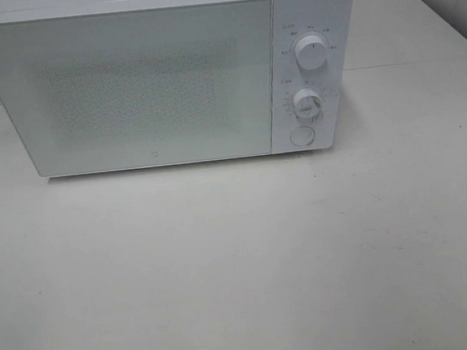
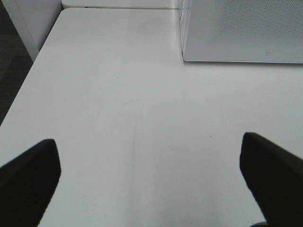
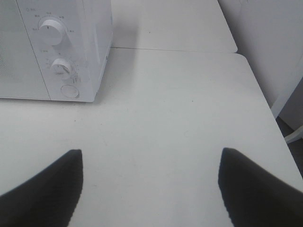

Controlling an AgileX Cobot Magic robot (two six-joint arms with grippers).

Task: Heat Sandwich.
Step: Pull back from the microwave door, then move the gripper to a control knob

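white microwave door shut, interior hidden, left jaws and right jaws released wide, only dark tips in view

white tables butted together under soft light — pale wall, dark floor beside them

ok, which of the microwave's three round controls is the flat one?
The bottom button: it sits flush and has no grip. The top knob and middle knob above it both stick out.
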